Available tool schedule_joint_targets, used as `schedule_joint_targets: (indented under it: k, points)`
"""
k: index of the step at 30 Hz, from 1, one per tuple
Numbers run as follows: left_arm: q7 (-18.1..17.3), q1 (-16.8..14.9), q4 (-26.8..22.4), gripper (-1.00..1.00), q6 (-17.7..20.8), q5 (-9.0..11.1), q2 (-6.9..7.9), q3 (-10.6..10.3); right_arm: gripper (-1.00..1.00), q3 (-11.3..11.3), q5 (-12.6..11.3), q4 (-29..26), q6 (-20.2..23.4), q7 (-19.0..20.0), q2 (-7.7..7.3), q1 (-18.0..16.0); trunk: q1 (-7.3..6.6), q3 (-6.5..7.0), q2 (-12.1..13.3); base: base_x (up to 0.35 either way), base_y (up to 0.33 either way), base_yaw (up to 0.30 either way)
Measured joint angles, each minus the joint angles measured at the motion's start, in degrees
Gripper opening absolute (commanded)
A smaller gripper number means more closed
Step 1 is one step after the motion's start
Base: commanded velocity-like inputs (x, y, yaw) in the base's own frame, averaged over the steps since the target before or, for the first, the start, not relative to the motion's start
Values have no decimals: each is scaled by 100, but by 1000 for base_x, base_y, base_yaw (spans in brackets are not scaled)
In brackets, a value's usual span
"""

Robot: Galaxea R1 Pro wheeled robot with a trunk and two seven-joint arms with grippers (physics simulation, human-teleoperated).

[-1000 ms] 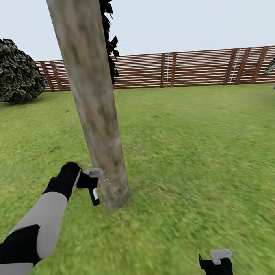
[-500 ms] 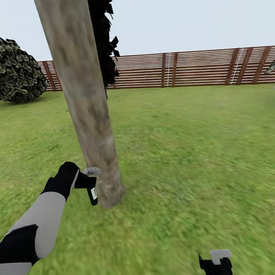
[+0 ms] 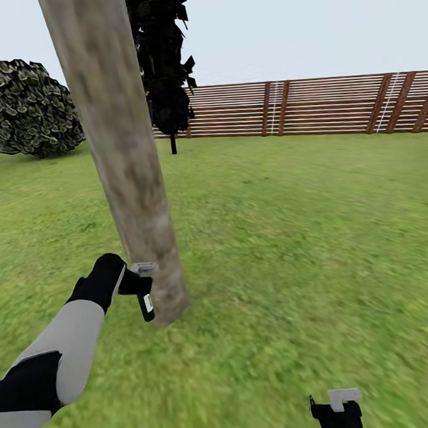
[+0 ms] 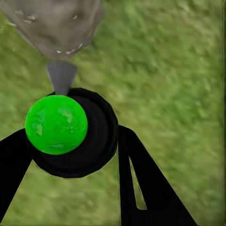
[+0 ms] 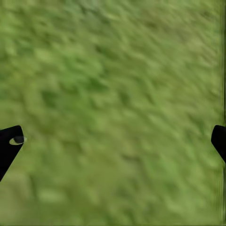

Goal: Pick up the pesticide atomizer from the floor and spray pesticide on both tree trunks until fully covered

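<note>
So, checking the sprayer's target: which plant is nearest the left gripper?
The thick mottled trunk, right beside the left gripper; the round bush and dark tree stand by the fence.

Left arm: we see it reach forward from the lower left of the head view, grey forearm, black wrist.
Left tool (image 3: 141,288): our black fingers (image 4: 141,188) are closed around the atomizer (image 4: 70,134), one on each side of its dark body; in the head view the bottle hangs below the wrist.
Right arm: we hold it low.
Right tool (image 3: 337,409): at the bottom edge of the head view; in our right wrist view its fingers (image 5: 9,146) stand wide apart, nothing between them.
</note>
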Motion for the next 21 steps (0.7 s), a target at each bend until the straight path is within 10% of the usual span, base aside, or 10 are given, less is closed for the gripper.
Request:
schedule_joint_targets:
  k: [11, 17, 21]
  points:
    - [4, 7, -2, -100, -3, -9, 94, 13, 100, 6, 0, 1, 0, 1, 14, -1, 1, 0, 0, 5, -277, 70]
    - [11, 100, 38, -100, -43, -22, 588, 0, 100, 9, 0, 2, 0, 1, 18, -2, 0, 0, 0, 53, -271, 260]
    - [25, 273, 83, -100, -55, 50, 501, 15, 100, 8, 0, -1, 2, 2, 18, 0, 0, 0, 0, 109, -122, 64]
